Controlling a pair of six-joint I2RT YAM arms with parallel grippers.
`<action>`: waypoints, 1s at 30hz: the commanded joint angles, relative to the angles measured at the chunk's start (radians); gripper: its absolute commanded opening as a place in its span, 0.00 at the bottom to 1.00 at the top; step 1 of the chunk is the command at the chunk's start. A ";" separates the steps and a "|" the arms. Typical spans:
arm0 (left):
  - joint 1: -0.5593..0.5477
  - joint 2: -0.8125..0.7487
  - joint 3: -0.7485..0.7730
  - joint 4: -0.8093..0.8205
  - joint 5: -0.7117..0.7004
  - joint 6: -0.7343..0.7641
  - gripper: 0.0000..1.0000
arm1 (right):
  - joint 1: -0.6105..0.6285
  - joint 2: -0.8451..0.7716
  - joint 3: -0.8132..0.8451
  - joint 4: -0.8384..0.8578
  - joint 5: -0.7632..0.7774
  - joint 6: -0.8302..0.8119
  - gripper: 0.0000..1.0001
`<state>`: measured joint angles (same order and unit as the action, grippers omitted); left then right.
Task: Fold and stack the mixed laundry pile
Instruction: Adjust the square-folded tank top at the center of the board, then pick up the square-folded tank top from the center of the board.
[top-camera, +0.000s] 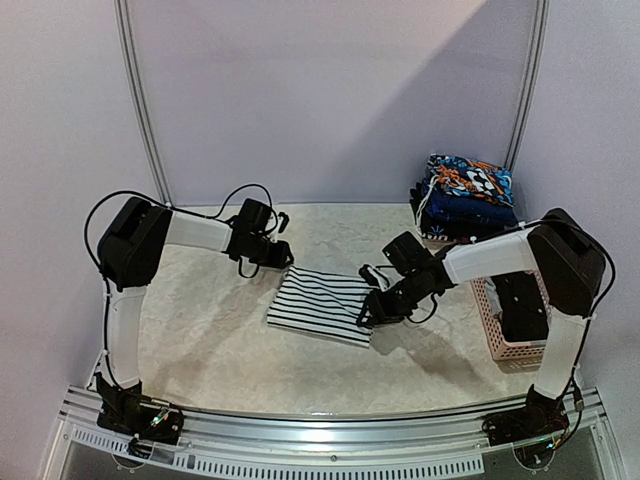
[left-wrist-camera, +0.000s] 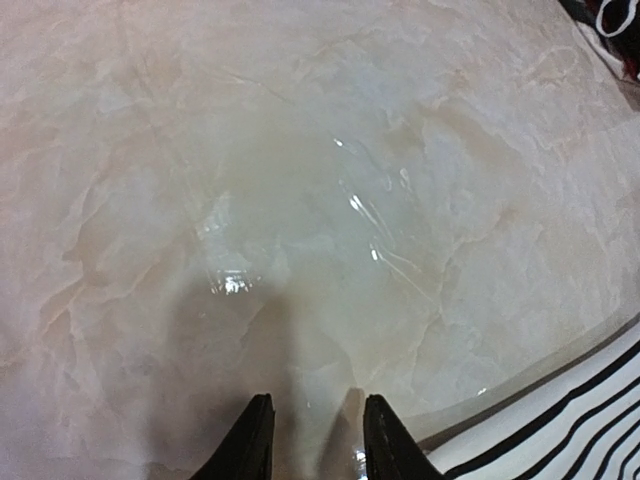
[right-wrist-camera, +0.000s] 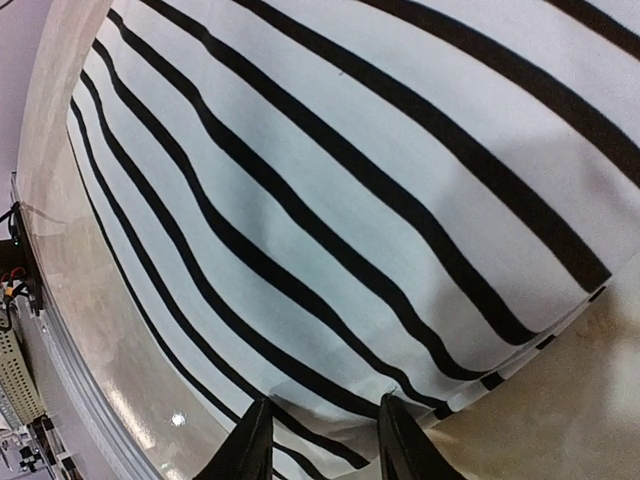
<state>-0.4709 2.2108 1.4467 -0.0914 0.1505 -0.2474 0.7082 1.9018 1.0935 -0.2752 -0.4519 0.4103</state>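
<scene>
- Your left gripper (left-wrist-camera: 315, 450) has its two fingers (left-wrist-camera: 250, 440) parted, and only bare table (left-wrist-camera: 300, 200) shows in the gap between them.
- From that wrist's view, the striped garment (left-wrist-camera: 560, 430) comes in at about 4 o'clock of the fingertips. Its edge is just beside the nearer finger, not between the two.
- Your right gripper (right-wrist-camera: 322, 445) also has its fingers apart. The garment's folded hem runs across the gap, and the stripes fill the wrist view from 9 through 12 to 3 o'clock.
- You cannot tell from these views whether the right fingers pinch that hem or only hover over it.
- From above, the striped garment lies flat, mid-table. The left gripper is at its 11 o'clock corner and the right gripper at its 3 o'clock edge.
- A stack of folded patterned garments (top-camera: 468, 195) sits at about 2 o'clock on the table, well apart from both grippers.
- The pink basket (top-camera: 492, 330) stands at the table's 3 o'clock edge, under your right arm, with a black garment (top-camera: 522, 305) inside it.
</scene>
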 joint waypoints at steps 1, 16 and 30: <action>0.014 -0.034 0.009 -0.002 0.013 -0.007 0.32 | 0.009 -0.067 -0.035 -0.095 0.060 -0.004 0.37; 0.014 -0.203 -0.087 0.031 -0.012 0.019 0.45 | 0.009 -0.210 -0.093 -0.126 0.170 -0.015 0.40; -0.040 -0.407 -0.265 0.060 -0.066 0.032 0.55 | 0.007 -0.296 -0.143 -0.108 0.247 0.002 0.44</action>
<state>-0.4774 1.8828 1.2320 -0.0475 0.1196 -0.2348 0.7132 1.6405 0.9714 -0.3946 -0.2401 0.4049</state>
